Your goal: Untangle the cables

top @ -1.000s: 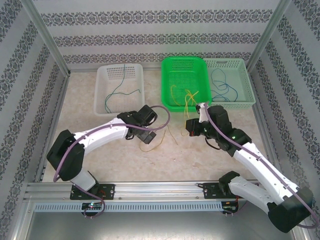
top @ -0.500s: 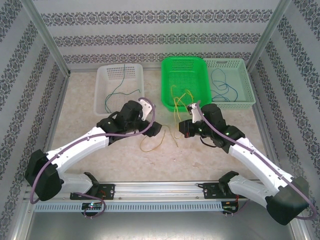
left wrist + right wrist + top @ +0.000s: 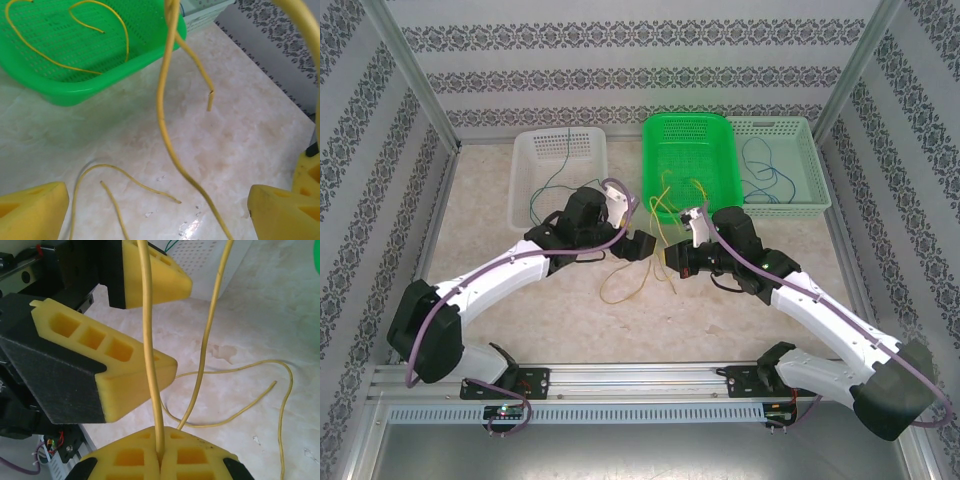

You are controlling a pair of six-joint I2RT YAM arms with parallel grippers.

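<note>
Yellow strands are the business here. From above, the right gripper [image 3: 672, 262] holds one yellow cable [image 3: 660, 212] lifted just in front of the green basket [image 3: 650, 170]. The left gripper [image 3: 642, 244] faces it almost nose to nose, both arms bent inward over the table [image 3: 520, 310], where the loose cables [image 3: 620, 288] lie in a slack loop. At the left wrist, the fingers [image 3: 30, 210] stand wide apart and the lifted strand hangs between them, touching neither. At the right wrist, the right arm's pads [image 3: 195, 460] are pressed together on that strand, pinching it, and the other arm's spread pads [image 3: 135, 375] bracket it higher up. I judge the left should close only once the strand sits centred between its pads, near the other grip. It should then draw away slowly, so that loops slide free rather than tighten.
</note>
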